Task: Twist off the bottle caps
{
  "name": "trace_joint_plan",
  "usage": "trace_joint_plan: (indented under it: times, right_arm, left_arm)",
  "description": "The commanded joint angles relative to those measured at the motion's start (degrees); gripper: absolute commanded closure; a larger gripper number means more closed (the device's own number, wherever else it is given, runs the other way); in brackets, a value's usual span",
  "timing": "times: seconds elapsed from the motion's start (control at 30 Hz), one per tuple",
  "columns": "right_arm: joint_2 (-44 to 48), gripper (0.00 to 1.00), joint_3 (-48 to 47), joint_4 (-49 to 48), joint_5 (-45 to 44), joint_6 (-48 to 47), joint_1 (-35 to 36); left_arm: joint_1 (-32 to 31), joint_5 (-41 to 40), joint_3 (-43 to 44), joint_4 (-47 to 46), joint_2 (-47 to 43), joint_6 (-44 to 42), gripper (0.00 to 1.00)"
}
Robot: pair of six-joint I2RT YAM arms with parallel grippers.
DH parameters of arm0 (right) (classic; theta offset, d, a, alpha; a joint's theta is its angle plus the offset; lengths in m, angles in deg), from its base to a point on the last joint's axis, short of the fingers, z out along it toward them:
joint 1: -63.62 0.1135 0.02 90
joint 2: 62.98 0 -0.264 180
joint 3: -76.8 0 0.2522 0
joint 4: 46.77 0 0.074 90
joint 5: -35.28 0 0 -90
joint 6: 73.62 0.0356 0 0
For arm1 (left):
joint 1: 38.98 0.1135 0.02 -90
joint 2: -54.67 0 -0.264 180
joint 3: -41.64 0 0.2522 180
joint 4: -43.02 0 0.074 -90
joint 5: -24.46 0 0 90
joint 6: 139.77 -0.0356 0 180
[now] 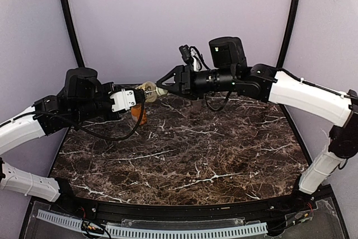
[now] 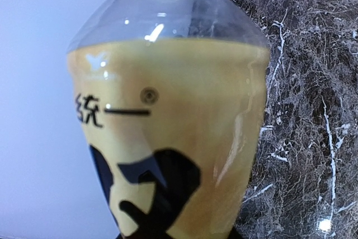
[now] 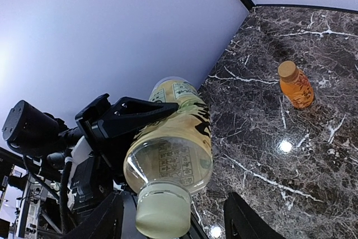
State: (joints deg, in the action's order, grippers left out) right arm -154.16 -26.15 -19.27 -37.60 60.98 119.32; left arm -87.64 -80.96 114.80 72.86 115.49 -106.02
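Note:
My left gripper is shut on the tall yellowish tea bottle and holds it tilted in the air above the back left of the table. The bottle fills the left wrist view. Its cream-white cap points toward my right gripper. That gripper is open, and the cap lies between its fingers without touching them. The squat orange juice bottle stands on the table with its orange cap on. It is partly hidden below the left gripper in the top view. The slim clear bottle shows partly below the right gripper in the top view, and the green cap is out of view.
The dark marble table is bounded by purple walls at the back and sides. Black frame posts stand at the back corners. Both arms reach over the back half of the table.

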Motion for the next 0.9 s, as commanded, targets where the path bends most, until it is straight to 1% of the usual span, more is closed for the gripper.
trace_joint_plan:
  times: [0.0, 0.07, 0.13, 0.23, 0.3, 0.37, 0.4, 0.43, 0.5, 0.53, 0.57, 0.6, 0.63, 0.67, 0.73, 0.87]
  right_arm:
    - [-1.7, 0.4, -1.8, -1.2, 3.8, 0.8, -0.2]
    - [-1.9, 0.44, -1.7, -1.2, 4.4, 1.0, -0.2]
    - [-1.9, 0.52, -1.6, -1.2, 4.6, 1.0, -0.2]
    - [-1.9, 0.67, -1.8, -1.3, 4.4, 0.6, -0.2]
    - [-1.8, 0.79, -1.8, -1.6, 4.6, 0.0, -0.2]
    - [-1.7, 0.94, -1.6, -2.3, 5.2, -1.4, -0.2]
    - [-1.7, 1.0, -1.6, -2.7, 6.0, -3.4, -0.2]
    - [-1.5, 1.0, -1.7, -3.2, 7.0, -5.8, 0.0]
    - [-1.2, 1.0, -3.0, -1.4, 8.1, -14.1, 1.0]
    - [-1.0, 1.0, -4.1, 0.5, 7.3, -19.7, 2.0]
    - [-0.8, 1.0, -5.0, 2.6, 6.5, -26.2, 3.6]
    - [-0.4, 1.0, -5.4, 4.4, 5.5, -33.1, 5.3]
    - [0.0, 1.0, -5.2, 6.0, 4.6, -41.1, 7.6]
    - [0.8, 1.0, -4.3, 6.9, 4.0, -48.5, 9.9]
    - [2.1, 1.0, -1.9, 7.5, 0.2, -60.1, 13.9]
    - [2.0, 1.0, -1.3, 11.1, -10.1, -76.7, 18.2]
  left_arm:
    - [-0.4, -1.2, -1.3, -2.4, -1.1, -1.0, 0.78]
    - [-0.3, -1.5, -1.5, -2.8, -1.2, -1.0, 0.78]
    - [-0.4, -1.5, -1.6, -2.9, -1.2, -1.1, 0.78]
    - [-0.4, -1.5, -1.6, -2.9, -1.3, -1.1, 0.78]
    - [-0.4, -1.3, -1.7, -2.7, -1.3, -1.1, 0.78]
    - [-0.4, -0.3, -1.7, -1.7, -1.4, -0.7, 0.78]
    - [-0.5, 0.4, -1.5, -1.0, -1.5, -0.5, 0.78]
    - [-0.4, 2.6, -1.2, 1.4, -1.6, 0.4, 0.78]
    - [-0.4, 8.2, 0.2, 7.8, -1.5, 2.0, 0.78]
    - [-0.5, 13.0, 0.7, 13.0, -1.4, 2.6, 0.79]
    - [-0.4, 16.2, 1.7, 15.5, -1.2, 3.7, 0.79]
    - [-0.5, 21.4, 2.1, 20.0, -1.0, 4.1, 0.8]
    - [-0.4, 23.8, 2.8, 21.9, -0.9, 4.6, 0.8]
    - [-0.4, 27.9, 3.1, 25.4, -0.8, 4.6, 0.8]
    - [-0.4, 32.0, 4.2, 29.5, -0.5, 4.3, 0.8]
    - [-0.4, 37.0, 5.9, 34.6, 0.1, 4.4, 0.81]
